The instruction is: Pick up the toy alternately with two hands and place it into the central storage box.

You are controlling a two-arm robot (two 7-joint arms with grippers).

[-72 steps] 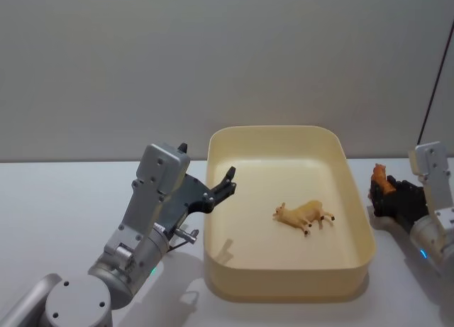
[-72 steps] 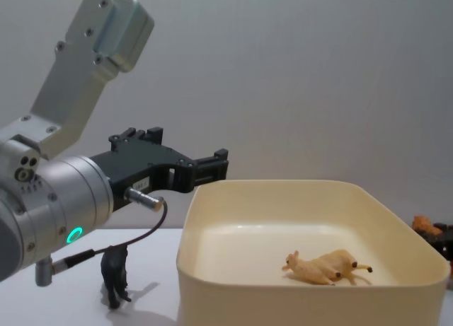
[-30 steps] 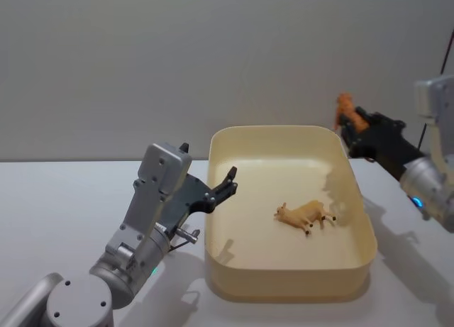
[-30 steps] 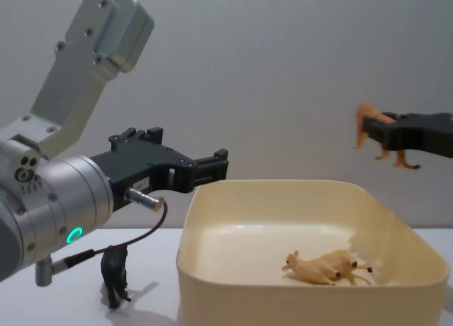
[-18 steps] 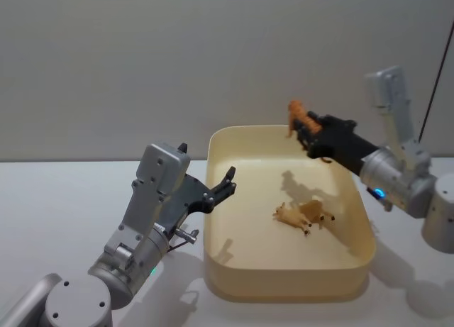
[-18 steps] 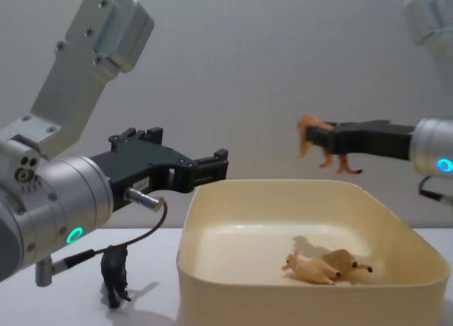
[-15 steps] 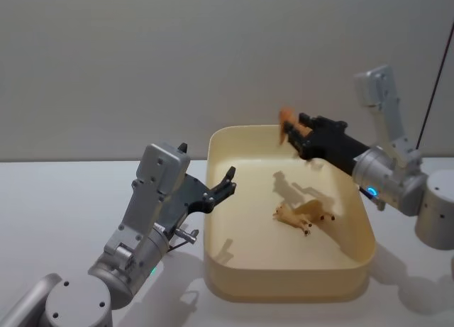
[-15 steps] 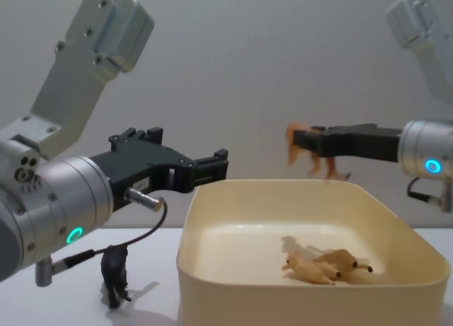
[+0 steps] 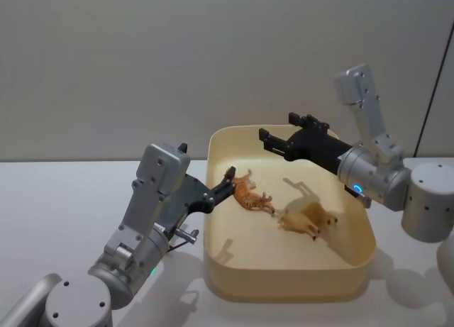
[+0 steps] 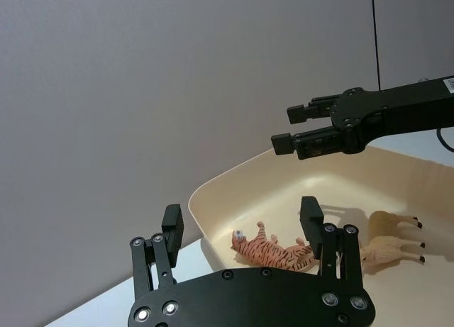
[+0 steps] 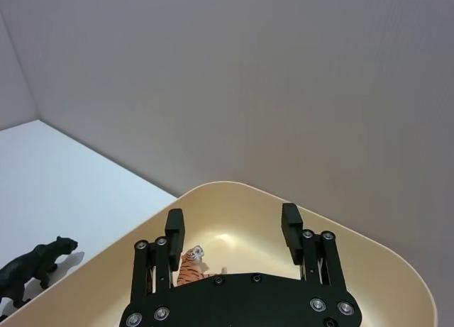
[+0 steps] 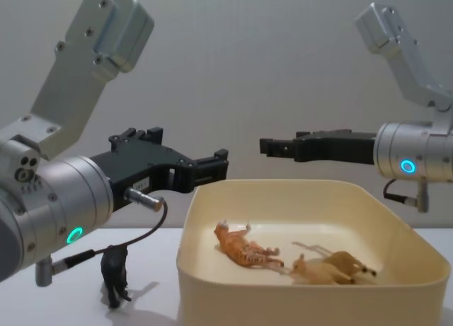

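A robotics lab test station, by the look of it — a bare white tabletop (image 9: 57, 199) under a cream plastic tub (image 9: 284, 288), a plain grey backdrop wall (image 9: 142, 57) just behind the tub, and silver robot arms (image 9: 142, 228) on either side of it.

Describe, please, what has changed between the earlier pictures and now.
The right gripper carried the orange striped plastic tiger up from the right and leftward over the large cream-yellow plastic tub, then opened and dropped it. The tiger now lies on its side inside, beside the tan plastic animal. The open left gripper, the black animal figure and the tub stayed put.
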